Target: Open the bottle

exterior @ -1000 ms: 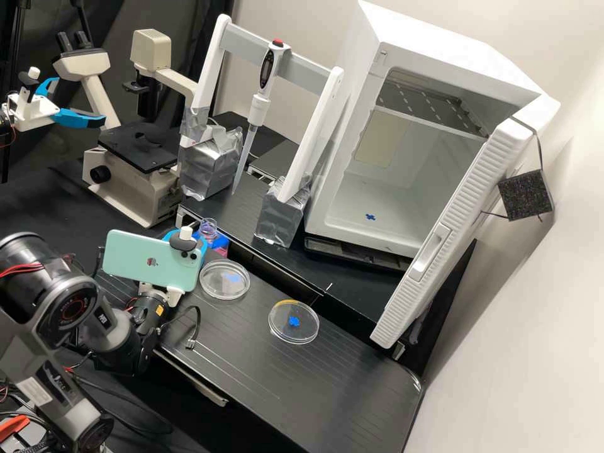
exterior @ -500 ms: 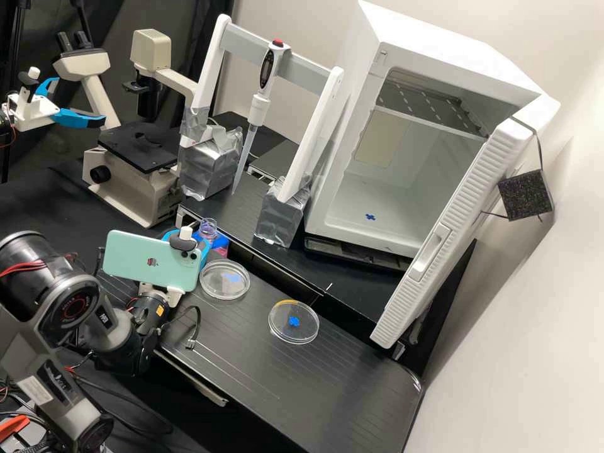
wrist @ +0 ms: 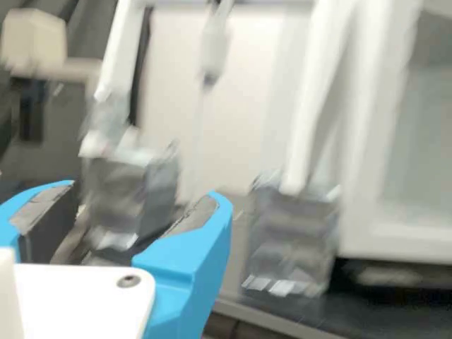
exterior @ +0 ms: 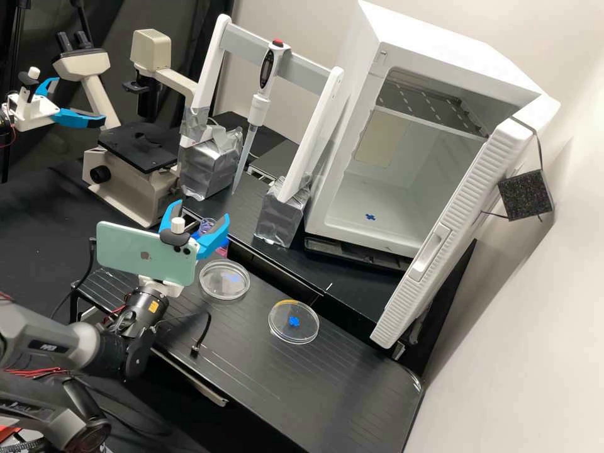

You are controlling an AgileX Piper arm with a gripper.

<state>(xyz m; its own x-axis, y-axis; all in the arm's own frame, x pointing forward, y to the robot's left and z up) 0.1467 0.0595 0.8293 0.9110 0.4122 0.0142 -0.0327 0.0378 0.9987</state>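
- Black cloth (exterior: 189,19) hangs behind your bench (exterior: 340,384) at the left, and a pale wall (exterior: 541,314) closes off the right.
- At your left stands a beige inverted microscope (exterior: 129,179) with a flat black stage.
- Nearer you, a mint-green phone (exterior: 145,255) is mounted on the arm's wrist, its camera corner beside the gripper.
- You have the gripper (exterior: 200,212) wide open above the bench, its two blue fingers well apart and holding nothing; in the wrist view, you see a foil-wrapped block (wrist: 131,194) beyond the gap.
- Just behind the right-hand finger in the high view, you find the bottle (exterior: 206,224), partly hidden, with its clear neck showing and pink and blue patches lower down.
- Near it, a clear petri dish (exterior: 224,280) lies flat on the bench.
- Farther back, your pipette (exterior: 256,108) hangs tip down from a white stand (exterior: 245,45) with foil-wrapped feet.
- To the right of the first dish, you see a second dish (exterior: 308,318) with a blue mark.
- At your far right, a white cabinet (exterior: 459,47) stands with its ribbed door (exterior: 453,233) open, a metal shelf (exterior: 428,110) inside.
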